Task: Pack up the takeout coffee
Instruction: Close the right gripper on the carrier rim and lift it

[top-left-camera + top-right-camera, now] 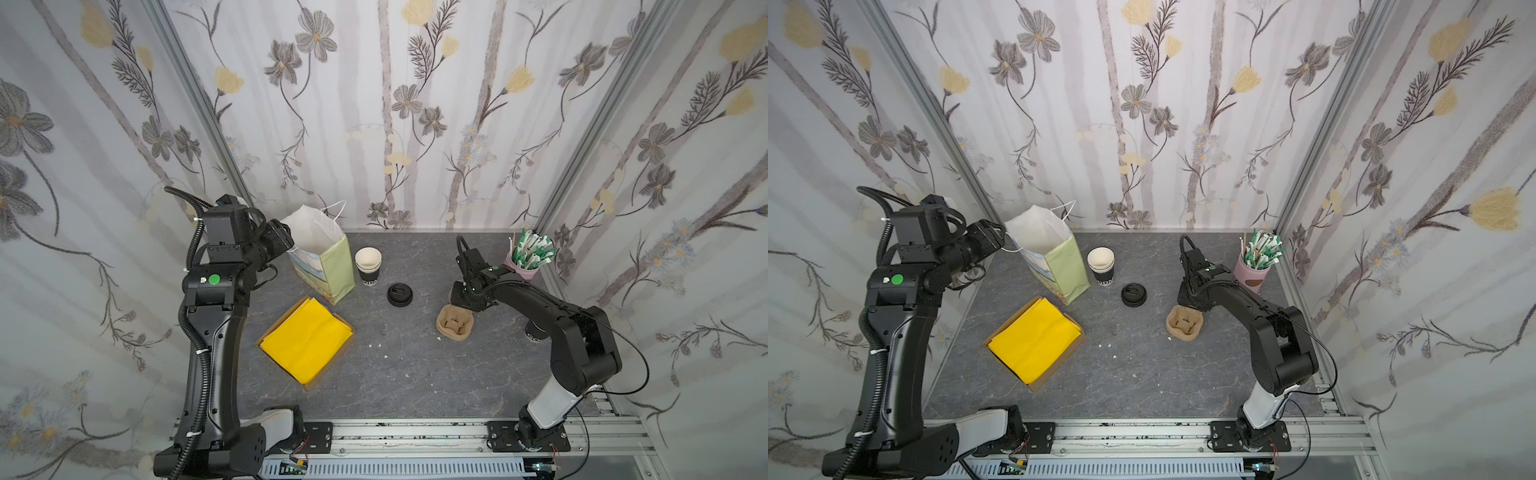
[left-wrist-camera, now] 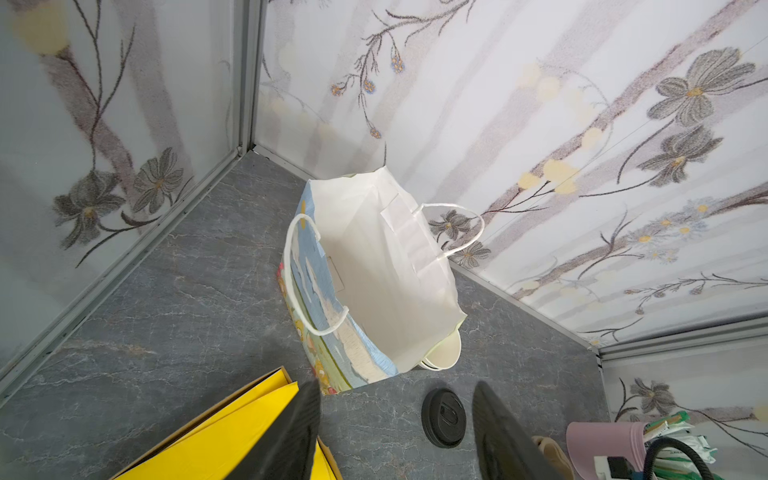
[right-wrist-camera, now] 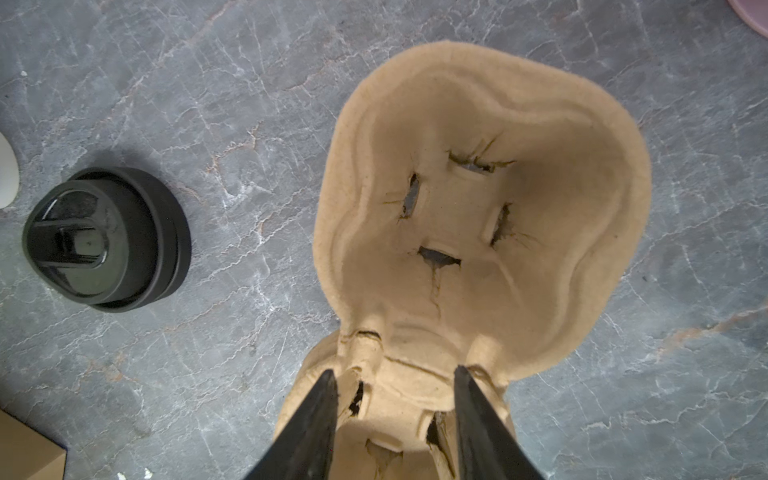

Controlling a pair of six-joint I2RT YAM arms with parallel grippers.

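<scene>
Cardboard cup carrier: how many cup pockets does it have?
2. On the carrier, one pocket lies open and empty past the right gripper; the other sits between its fingers, partly hidden.

In both top views the grey marbled bench [image 1: 415, 374] stands between flowered walls [image 1: 415, 104]. Taking 12 o'clock as the back wall, an open paper bag [image 1: 338, 270] stands upright at 11 o'clock. A stack of lidless cups [image 1: 368, 266] sits just beside the bag, at its 3 o'clock. At 9 o'clock a cardboard box [image 1: 1034, 386] holds yellow sheets [image 1: 307, 336]. A pulp cup carrier [image 1: 455, 328] lies at 3 o'clock. A pink cup [image 1: 1252, 276] of wrapped sticks [image 1: 532, 249] fills the 1 o'clock corner.
</scene>
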